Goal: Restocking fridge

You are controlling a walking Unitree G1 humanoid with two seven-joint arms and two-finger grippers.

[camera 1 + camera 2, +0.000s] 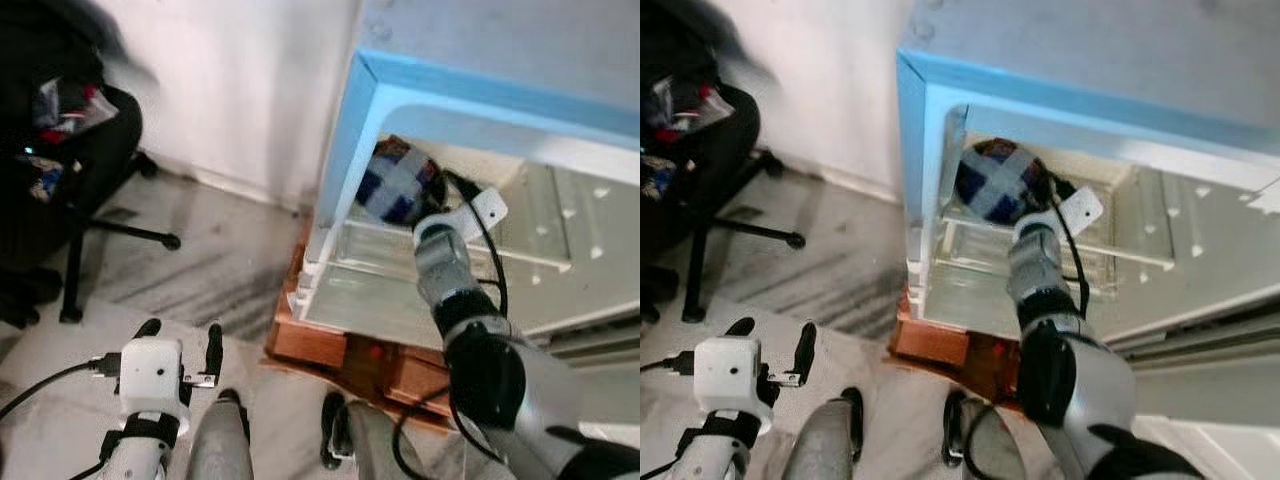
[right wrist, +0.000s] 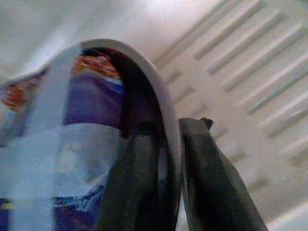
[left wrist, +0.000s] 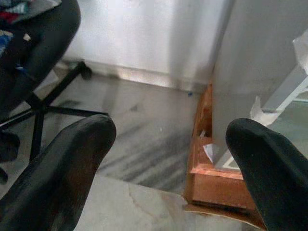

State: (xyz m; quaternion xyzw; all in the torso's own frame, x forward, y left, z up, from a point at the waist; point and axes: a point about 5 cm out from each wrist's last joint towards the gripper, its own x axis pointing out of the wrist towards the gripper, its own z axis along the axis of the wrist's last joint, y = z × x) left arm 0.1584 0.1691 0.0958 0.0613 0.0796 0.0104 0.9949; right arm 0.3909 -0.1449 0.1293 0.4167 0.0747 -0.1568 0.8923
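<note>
1. The right gripper point(image 2: 168, 192) has its two black fingers point(image 2: 216, 192) pinched on the thin rim of a round taped package point(image 1: 398, 183), one finger inside the rim and one outside, nearly closed.
2. That package, dark blue with pale tape crossed over it and an orange patch near its top, sits at the centre of the head view, inside the open fridge point(image 1: 480, 90), on a clear shelf point(image 1: 390, 250) just under the light-blue top edge.
3. The right arm point(image 1: 470, 320) rises from the lower right of the frame up into the fridge opening, a black cable looping beside its wrist.
4. The left gripper point(image 1: 180, 345) is at the lower left of the frame, low over the pale marbled floor point(image 1: 200, 250), well apart from the fridge; its fingers stand wide apart with nothing between them.
5. The fridge rests on a brown wooden base point(image 1: 330, 350) at lower centre.
6. A black swivel chair point(image 1: 60, 170) piled with clutter fills the upper left, against a white wall point(image 1: 240, 90).
</note>
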